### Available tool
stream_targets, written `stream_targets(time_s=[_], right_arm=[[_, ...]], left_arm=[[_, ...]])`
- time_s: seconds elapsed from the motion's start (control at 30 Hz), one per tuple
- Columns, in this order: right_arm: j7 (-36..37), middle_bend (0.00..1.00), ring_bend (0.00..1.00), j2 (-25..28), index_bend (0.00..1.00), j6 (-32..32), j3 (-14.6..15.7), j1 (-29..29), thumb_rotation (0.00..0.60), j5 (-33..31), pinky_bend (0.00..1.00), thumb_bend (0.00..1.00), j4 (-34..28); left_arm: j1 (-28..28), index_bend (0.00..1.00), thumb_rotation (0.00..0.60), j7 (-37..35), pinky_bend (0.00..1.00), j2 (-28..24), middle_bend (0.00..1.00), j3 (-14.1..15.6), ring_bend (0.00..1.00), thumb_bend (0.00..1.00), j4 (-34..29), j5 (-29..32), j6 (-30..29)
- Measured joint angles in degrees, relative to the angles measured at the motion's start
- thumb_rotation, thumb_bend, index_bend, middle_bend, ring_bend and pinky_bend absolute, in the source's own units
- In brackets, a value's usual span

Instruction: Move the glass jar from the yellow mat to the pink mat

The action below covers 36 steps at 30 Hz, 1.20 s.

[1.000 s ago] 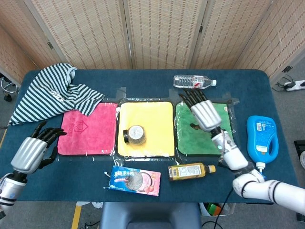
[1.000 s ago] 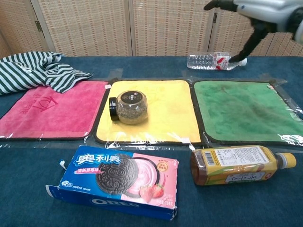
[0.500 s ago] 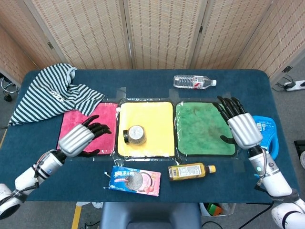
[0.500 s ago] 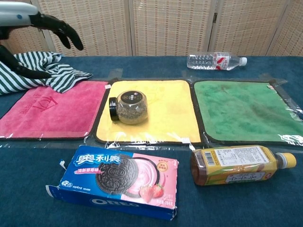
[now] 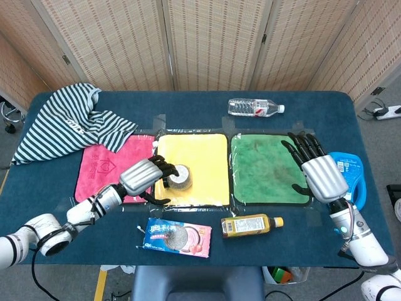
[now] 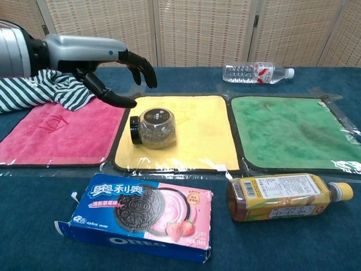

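The glass jar [image 5: 180, 177] [image 6: 152, 128] lies on its side with its black lid to the left, near the left front of the yellow mat [image 5: 200, 153] [image 6: 194, 130]. The pink mat [image 5: 103, 172] [image 6: 56, 135] lies just left of it. My left hand [image 5: 145, 176] [image 6: 98, 56] hovers open at the jar's left, above it, fingers spread and holding nothing. My right hand [image 5: 319, 175] is open over the right edge of the green mat [image 5: 260, 169], seen only in the head view.
A striped shirt [image 5: 66, 122] overlaps the pink mat's far corner. An Oreo box [image 6: 141, 217] and a tea bottle [image 6: 282, 195] lie at the front. A water bottle [image 5: 255, 107] lies at the back. A blue detergent bottle [image 5: 351, 188] lies far right.
My left hand has moved right from over the pink mat to just above and left of the jar. The right hand has moved right, from over the green mat to its right edge.
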State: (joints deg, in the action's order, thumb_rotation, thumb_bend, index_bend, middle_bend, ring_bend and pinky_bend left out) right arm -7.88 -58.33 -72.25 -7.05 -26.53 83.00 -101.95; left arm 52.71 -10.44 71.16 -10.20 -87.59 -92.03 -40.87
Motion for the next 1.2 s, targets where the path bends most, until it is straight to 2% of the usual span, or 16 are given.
stream_targets(time_s=[0.6,0.97,1.2], right_arm=[[1.78,0.0,0.02,-0.5,0.0,0.55,-0.28,1.04,0.6,-0.05,0.0,0.09,1.54],[3.53,0.0,0.01,-0.63,0.0,0.42,-0.45,1.7,0.6,0.26,0.0,0.09,2.53],[4.2,0.0,0.01,-0.48,0.0,0.32,-0.55,2.17,0.6,0.27,0.0,0.09,2.71]], left_arm=[[9.18,0.27,0.259,5.0,0.14,11.56,0.28,-0.57,0.24,0.28,10.57,9.52,8.86],[12.28,0.27,0.257,9.12,0.12,16.53,0.27,-0.16,0.21,0.28,15.34,14.4,11.64],[13.27,0.27,0.257,11.23,0.12,18.48,0.27,1.12,0.21,0.28,17.46,15.85,12.46]])
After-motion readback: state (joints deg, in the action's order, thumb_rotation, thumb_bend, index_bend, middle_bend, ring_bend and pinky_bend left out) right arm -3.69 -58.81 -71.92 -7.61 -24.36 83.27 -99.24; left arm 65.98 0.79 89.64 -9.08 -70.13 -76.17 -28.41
